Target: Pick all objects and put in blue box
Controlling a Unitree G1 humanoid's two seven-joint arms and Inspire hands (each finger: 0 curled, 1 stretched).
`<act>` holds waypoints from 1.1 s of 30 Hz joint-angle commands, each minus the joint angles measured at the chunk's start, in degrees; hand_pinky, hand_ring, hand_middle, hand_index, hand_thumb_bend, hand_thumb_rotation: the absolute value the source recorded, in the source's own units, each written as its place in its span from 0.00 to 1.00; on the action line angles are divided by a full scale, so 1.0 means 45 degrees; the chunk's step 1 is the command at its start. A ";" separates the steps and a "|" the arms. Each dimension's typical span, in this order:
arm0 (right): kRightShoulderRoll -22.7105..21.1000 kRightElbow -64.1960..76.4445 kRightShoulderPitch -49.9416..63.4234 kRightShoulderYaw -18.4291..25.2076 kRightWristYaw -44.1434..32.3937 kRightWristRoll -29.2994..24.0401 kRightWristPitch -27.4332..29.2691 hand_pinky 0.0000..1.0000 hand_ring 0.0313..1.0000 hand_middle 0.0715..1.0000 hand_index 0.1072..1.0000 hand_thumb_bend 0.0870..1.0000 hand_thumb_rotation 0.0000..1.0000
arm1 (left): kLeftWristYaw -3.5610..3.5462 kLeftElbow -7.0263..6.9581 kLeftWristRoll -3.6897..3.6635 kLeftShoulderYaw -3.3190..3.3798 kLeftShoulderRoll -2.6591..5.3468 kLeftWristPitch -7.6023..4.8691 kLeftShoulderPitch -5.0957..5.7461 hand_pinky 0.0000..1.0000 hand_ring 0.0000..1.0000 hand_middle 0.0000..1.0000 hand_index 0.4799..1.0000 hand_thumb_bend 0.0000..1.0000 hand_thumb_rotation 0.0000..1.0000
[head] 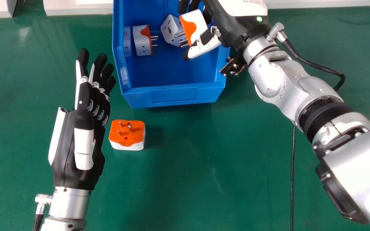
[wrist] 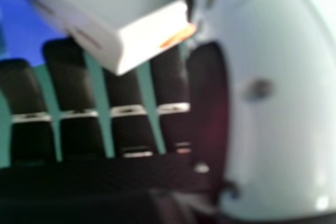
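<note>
Plug adapter (head: pixel 198 23), white and orange, is pinched between the thumb and fingers of the right hand (head: pixel 228 27), over the blue box (head: pixel 173 95). Two more, a left adapter (head: pixel 141 41) and a middle adapter (head: pixel 171 29), already lie inside. What seems left: release this one, then collect the loose adapter (head: pixel 126 134), prongs up on the green bench (head: pixel 204 179) beside the straight-fingered, empty left hand (head: pixel 66 154).

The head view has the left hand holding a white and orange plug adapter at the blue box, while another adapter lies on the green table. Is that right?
The hand is wrong: the head view shows the right hand holding the white and orange plug adapter at the blue box. Another adapter does lie on the green table.
</note>
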State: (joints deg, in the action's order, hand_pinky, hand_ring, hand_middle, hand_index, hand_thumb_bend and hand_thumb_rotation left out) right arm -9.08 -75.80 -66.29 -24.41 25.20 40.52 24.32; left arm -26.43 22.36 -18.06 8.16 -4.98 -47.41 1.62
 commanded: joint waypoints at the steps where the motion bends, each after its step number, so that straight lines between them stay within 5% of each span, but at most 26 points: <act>1: 0.0095 0.0126 -0.0587 0.0088 0.0144 -0.0245 0.0030 0.36 0.36 0.45 0.48 0.47 0.00 | -0.0062 -0.0243 0.0015 -0.0062 -0.0005 -0.0195 0.0001 1.00 0.99 1.00 1.00 0.90 0.99; 6: 0.0138 0.0159 -0.0572 0.0314 -0.0579 -0.0611 0.0138 0.38 0.38 0.49 0.51 0.47 0.00 | -0.0080 -0.0289 0.0000 -0.0113 -0.0007 -0.0125 0.0034 1.00 0.99 1.00 1.00 0.90 0.99; 10: 0.0092 0.0203 -0.0603 0.0480 -0.1218 -0.0948 0.0330 0.47 0.53 0.60 0.62 0.75 0.04 | -0.0101 -0.0286 -0.0055 -0.0100 -0.0045 -0.0104 0.0030 1.00 0.99 1.00 1.00 0.90 0.99; 15: 0.0095 0.0216 -0.0597 0.0623 -0.1665 -0.1177 0.0429 0.60 0.67 0.72 0.73 0.93 0.14 | -0.0055 -0.0221 -0.0018 -0.0102 -0.0020 -0.0109 -0.0020 1.00 0.99 1.00 1.00 0.90 0.99; 33: -0.0200 0.0665 0.0034 0.0905 -0.1873 -0.1442 0.1662 0.69 0.76 0.80 0.80 1.00 0.18 | -0.0117 -0.0237 -0.0104 -0.0098 -0.0077 -0.0170 -0.0026 1.00 0.98 1.00 1.00 0.91 0.99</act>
State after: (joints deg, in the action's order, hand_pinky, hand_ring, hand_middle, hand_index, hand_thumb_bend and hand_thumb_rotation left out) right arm -9.14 -74.60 -66.08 -21.19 15.52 35.68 30.03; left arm -26.60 22.10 -18.13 7.58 -5.08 -47.36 1.82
